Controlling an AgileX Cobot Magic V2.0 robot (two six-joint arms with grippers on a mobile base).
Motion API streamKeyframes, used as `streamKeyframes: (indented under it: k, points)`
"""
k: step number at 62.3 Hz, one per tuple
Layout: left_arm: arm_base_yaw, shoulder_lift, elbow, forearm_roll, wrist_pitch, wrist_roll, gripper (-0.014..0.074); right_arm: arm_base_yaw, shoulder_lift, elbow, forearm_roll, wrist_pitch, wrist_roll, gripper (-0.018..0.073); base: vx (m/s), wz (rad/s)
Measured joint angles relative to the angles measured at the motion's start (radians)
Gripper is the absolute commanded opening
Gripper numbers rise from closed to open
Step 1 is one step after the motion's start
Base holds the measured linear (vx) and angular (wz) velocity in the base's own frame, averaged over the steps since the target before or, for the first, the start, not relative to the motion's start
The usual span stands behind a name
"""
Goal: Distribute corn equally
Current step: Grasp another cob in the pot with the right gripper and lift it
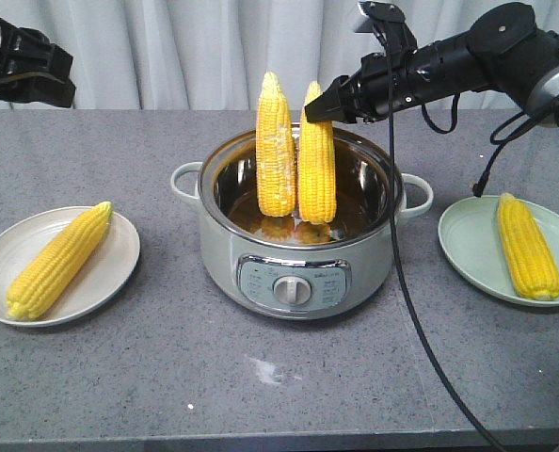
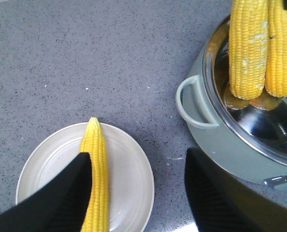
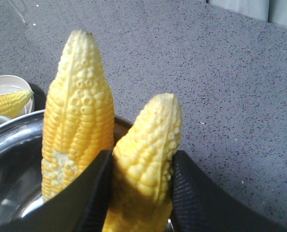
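The nearest thing to me is the bare front strip of the counter (image 1: 279, 395), grey and speckled. Behind it, at the middle of the counter, stands the pot (image 1: 355, 273), with its dial (image 1: 290, 290) facing the front edge.

Near the left edge lies the white plate (image 1: 110, 259). On it the left cob (image 1: 58, 261) lies slanted, its thin end toward the far side and the pot. Near the right edge is the green plate (image 1: 468, 245). The right cob (image 1: 528, 247) lies on it, also with the thin end toward the far side.

Inside the pot two more cobs stand upright, side by side and touching, and their tips are well above the rim. The pale cob (image 1: 275, 151) is the left one and has whitish patches. The yellow cob (image 1: 317, 160) is the right one.

My right gripper (image 3: 141, 157) is over the pot. Its jaws are closed on the upper part of the yellow cob, with one finger pressed on each side.

My left gripper (image 2: 136, 154) hangs high above the left part of the counter. Its jaws are wide apart and nothing is between them. Below it I see the white plate and the pot's left handle (image 2: 189, 104).

Beyond the far edge hangs a pale curtain (image 1: 167, 47).
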Motion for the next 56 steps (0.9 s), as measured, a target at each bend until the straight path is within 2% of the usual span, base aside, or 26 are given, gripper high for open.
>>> streamKeyframes:
  k: [24,47,56]
  points:
    - [0.000,0.000,0.000,0.000,0.000,0.000,0.0417,0.000,-0.057,0.000,0.034,-0.032,-0.095,-0.0008,0.00,0.00]
    - [0.000,0.000,0.000,0.000,0.000,0.000,0.0417,0.000,-0.086,-0.001,0.058,-0.087,-0.102,-0.0006,0.00,0.00]
    - [0.000,0.000,0.000,0.000,0.000,0.000,0.0417,-0.006,-0.172,0.000,0.058,-0.102,-0.102,-0.0004,0.00,0.00]
